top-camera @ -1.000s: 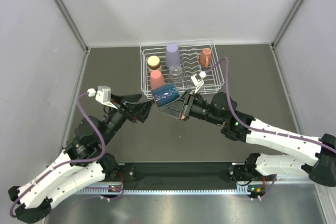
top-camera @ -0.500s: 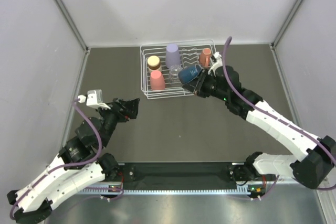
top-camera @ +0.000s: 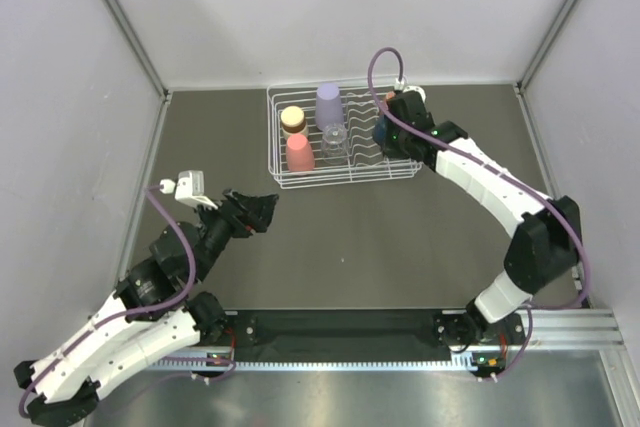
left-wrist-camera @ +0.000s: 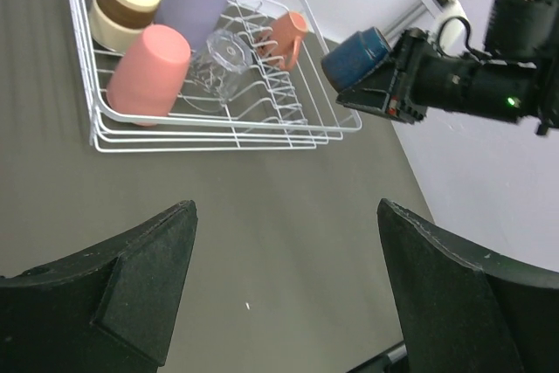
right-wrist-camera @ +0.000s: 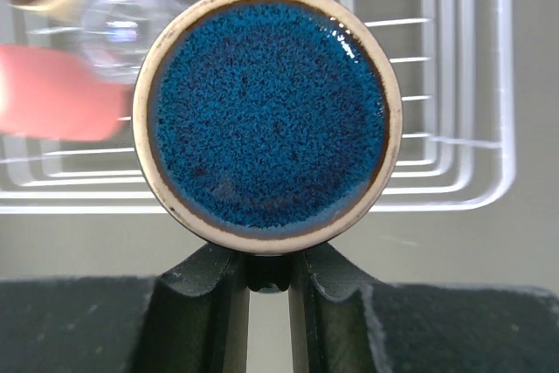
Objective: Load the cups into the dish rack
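The white wire dish rack (top-camera: 275,137) stands at the back of the table and also shows in the left wrist view (left-wrist-camera: 87,85). In it are a lavender tumbler (top-camera: 328,102), a plain pink tumbler (top-camera: 299,153), a shiny see-through-looking cup (top-camera: 336,137) and a salmon-pink mug (left-wrist-camera: 288,32). My right gripper (top-camera: 392,129) is shut on the handle of the dark blue mug (right-wrist-camera: 271,115) and holds it on its side above the rack's right end. The mug's base faces the right wrist camera. My left gripper (left-wrist-camera: 286,216) is open and empty, above the table in front of the rack.
A brown cup with a cream base (top-camera: 293,120) stands in the rack's back left corner. Upright prongs (left-wrist-camera: 271,85) fill the rack's right half. Grey walls close in the table on three sides. The rail with the arm bases (top-camera: 340,332) runs along the near edge.
My right arm has carried the blue mug from in front of the rack down and back, to over its right end. My left gripper has stayed in front of the rack, empty.
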You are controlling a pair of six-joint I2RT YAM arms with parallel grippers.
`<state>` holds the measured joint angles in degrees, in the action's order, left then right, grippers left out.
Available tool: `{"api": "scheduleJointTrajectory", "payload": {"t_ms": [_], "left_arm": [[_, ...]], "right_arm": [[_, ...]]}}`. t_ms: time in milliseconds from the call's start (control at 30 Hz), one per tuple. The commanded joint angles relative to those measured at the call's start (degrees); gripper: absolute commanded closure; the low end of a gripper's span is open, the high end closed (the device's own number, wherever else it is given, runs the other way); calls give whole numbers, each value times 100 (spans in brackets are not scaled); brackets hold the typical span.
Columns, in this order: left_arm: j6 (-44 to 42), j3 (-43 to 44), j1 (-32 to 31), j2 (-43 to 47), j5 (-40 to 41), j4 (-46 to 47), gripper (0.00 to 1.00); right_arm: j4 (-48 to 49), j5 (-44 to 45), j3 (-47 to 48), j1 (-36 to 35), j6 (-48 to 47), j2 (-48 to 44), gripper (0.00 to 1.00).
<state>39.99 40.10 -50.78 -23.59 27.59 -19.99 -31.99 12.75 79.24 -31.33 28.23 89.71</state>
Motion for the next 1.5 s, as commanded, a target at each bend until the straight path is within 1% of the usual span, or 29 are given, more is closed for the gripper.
{"api": "scheduleJointTrajectory", "payload": {"t_ms": [0,100,167,267,400,900,1200,1467], "left_arm": [[141,-63,-28,-198,-359,373,11],[193,-90,-28,-277,-474,461,10],[203,-116,-28,-286,-536,540,10],[194,-151,-28,-286,-474,557,10],[159,-186,-28,-304,-430,531,10],[176,-160,-19,-471,-395,531,9],[211,-142,-28,-585,-421,549,9],[220,-169,-19,-620,-404,531,9]], "right_arm": [[-115,307,574,302,-590,213,100],[-263,193,882,504,-757,547,100],[-360,280,1144,540,-854,810,100],[-764,403,1592,619,-1012,1197,100],[-1011,395,1823,690,-1056,1470,100],[-897,403,1656,734,-1030,1971,100],[-625,351,1348,769,-1030,1945,100],[-405,219,1208,874,-1056,2121,100]]}}
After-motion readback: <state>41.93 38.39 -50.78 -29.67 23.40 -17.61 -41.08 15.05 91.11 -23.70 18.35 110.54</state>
